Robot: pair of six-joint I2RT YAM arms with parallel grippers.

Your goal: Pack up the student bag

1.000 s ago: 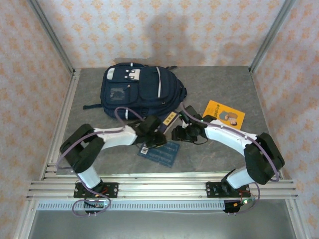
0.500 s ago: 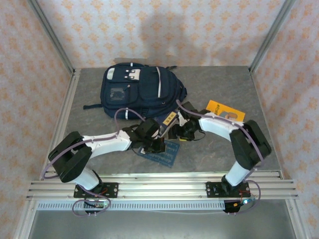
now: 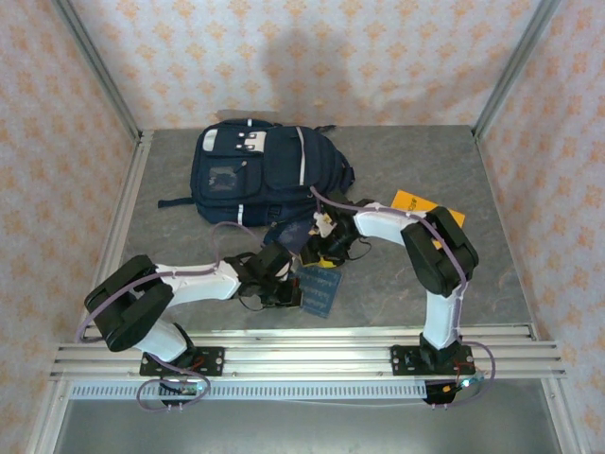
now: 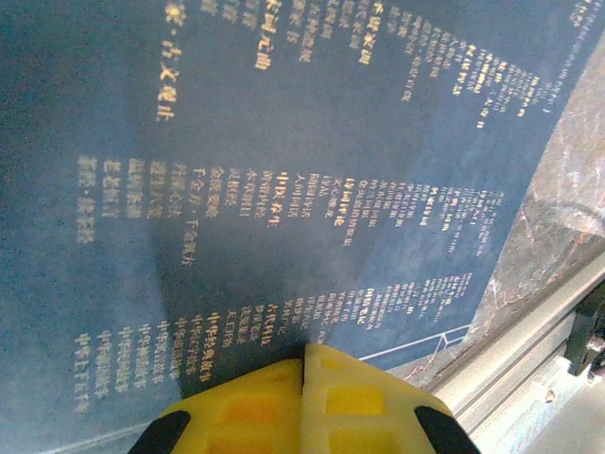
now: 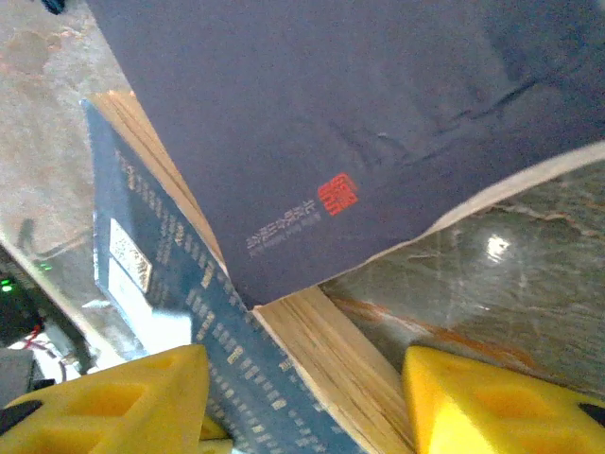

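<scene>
The left gripper (image 4: 303, 369) is found clenched, its yellow fingers pressed together with nothing seen between them, pointed at the flat dark blue softcover book (image 4: 284, 170) printed with gold lettering. That book is laid on the grey stone-patterned tabletop (image 3: 397, 161), near the front rail. The right gripper (image 5: 301, 369) is recorded released. Its yellow fingers are spread to either side of the book's cream page block, beneath a raised dark cover; contact cannot be told. A flat orange book (image 3: 421, 203) is noted beyond the right arm. The large navy blue fabric student bag (image 3: 260, 175), marked with grey stripes and white patches, is laid farthest back, left of centre.
</scene>
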